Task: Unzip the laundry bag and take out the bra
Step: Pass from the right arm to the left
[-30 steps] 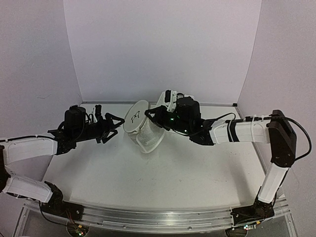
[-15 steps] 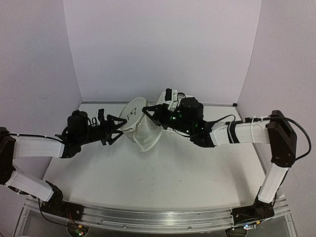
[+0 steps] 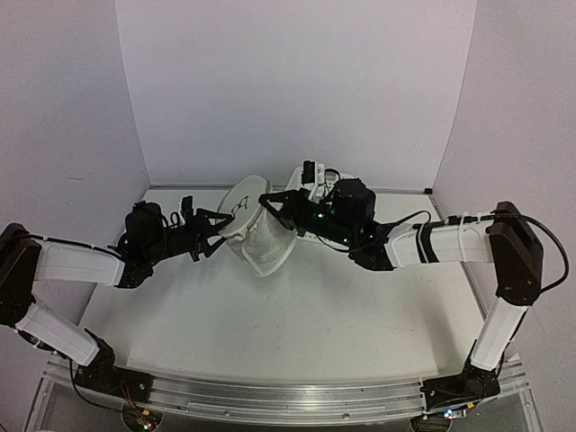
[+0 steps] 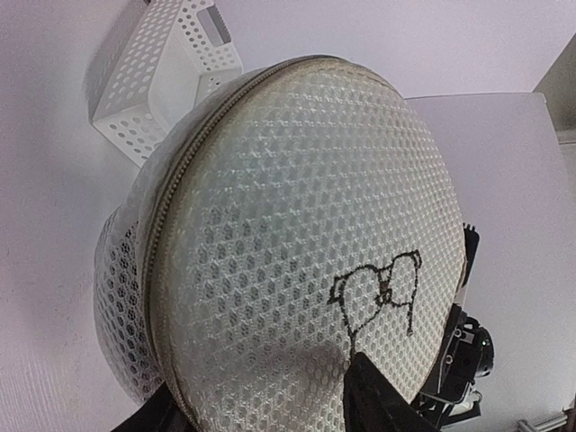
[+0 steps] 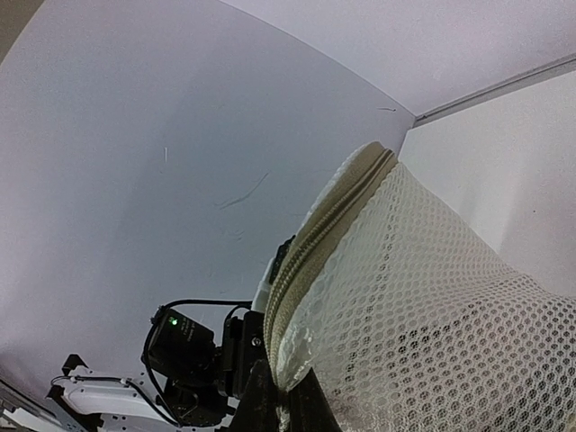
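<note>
Laundry bag (image 3: 261,236) tilted at mid-rear of surface (image 3: 270,315), visible zip closed, contents unreadable through mesh. Right fingers (image 5: 283,400) pinched on its rim seam. Left fingers (image 4: 373,400) half open, straddling its marked end. Lattice basket (image 4: 162,72) behind.

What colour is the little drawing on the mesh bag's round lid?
Black mark on white laundry bag, clearest in left wrist view.
</note>
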